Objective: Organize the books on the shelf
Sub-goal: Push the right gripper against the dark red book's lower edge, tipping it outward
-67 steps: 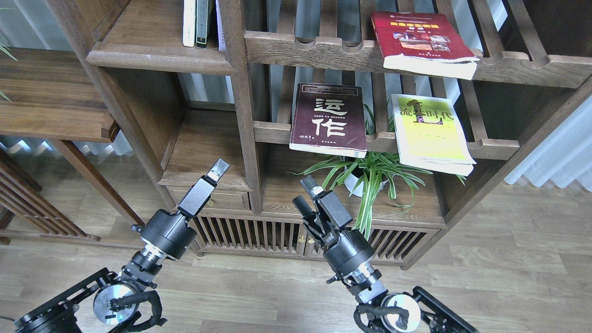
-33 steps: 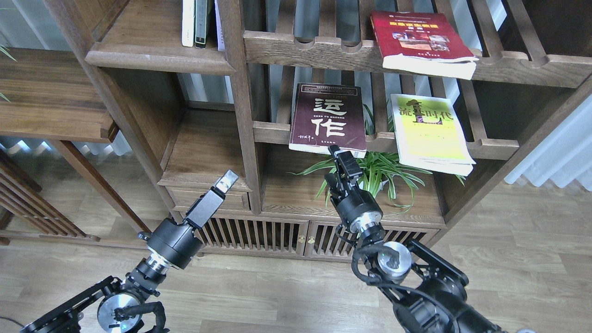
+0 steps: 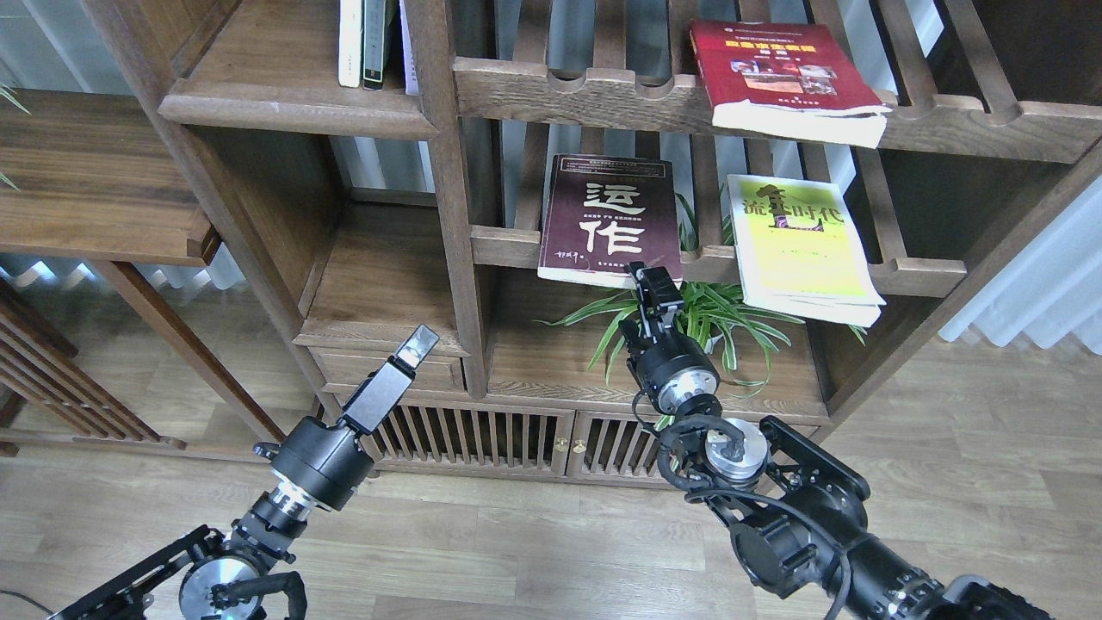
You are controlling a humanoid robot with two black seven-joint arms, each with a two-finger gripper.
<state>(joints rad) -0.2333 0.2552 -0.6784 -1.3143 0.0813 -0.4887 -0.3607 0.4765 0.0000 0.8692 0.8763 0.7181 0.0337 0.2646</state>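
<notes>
The dark maroon book [image 3: 611, 220] lies flat on a slatted rack, its front edge overhanging. The yellow-green book [image 3: 801, 245] lies to its right on the same rack. The thick red book [image 3: 779, 73] lies on the rack above. The solid board shelf [image 3: 293, 108] is at the upper left, with a few upright books [image 3: 370, 43] at its right end. My right gripper [image 3: 650, 280] is at the maroon book's front edge, seen end-on, so its jaws cannot be told apart. My left gripper [image 3: 419, 342] hangs empty, low, in front of the lower left compartment.
A potted spider plant [image 3: 697, 323] stands under the lower rack, right behind my right wrist. A vertical post [image 3: 452, 215] divides the solid shelves from the racks. A low cabinet with slatted doors [image 3: 516, 439] sits below. A wooden side table [image 3: 95, 181] is at the left.
My right gripper has moved forward and somewhat down to the maroon book's front edge. My left gripper has moved slightly down and right. The books have not moved.
</notes>
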